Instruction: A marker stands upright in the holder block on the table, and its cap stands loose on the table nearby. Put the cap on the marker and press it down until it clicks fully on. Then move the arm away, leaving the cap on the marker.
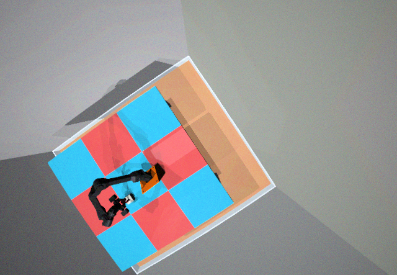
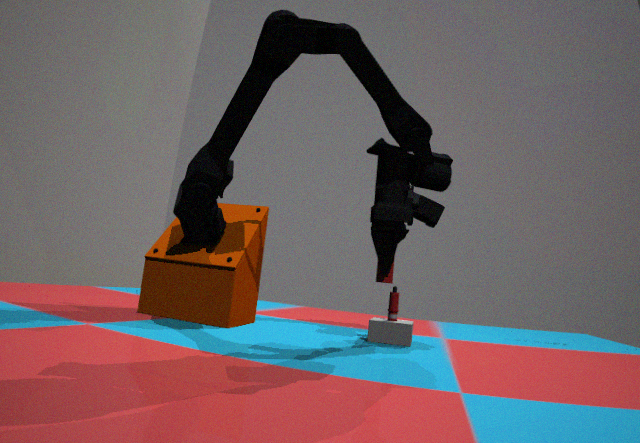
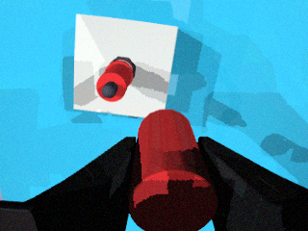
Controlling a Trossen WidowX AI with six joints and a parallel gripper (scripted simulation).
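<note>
The red marker (image 2: 393, 302) (image 3: 115, 79) with a dark tip stands upright in the white holder block (image 1: 129, 198) (image 2: 390, 331) (image 3: 144, 43). My gripper (image 2: 385, 273) (image 3: 166, 145) is shut on the red cap (image 2: 388, 274) (image 3: 166, 137) and holds it upright, pointing down. In the exterior view the cap hangs a little above the marker's tip and slightly left of it, not touching. In the wrist view the marker's tip is up and left of the cap. The gripper fingers are too dark and small in the top view to make out the cap.
The orange base mount (image 1: 147, 185) (image 2: 191, 291) of the arm stands on the blue and red chequered table top (image 1: 163, 217) (image 2: 542, 371), off to the left of the block in the exterior view. A white-edged wooden frame (image 1: 232, 123) lies around the table top in the top view.
</note>
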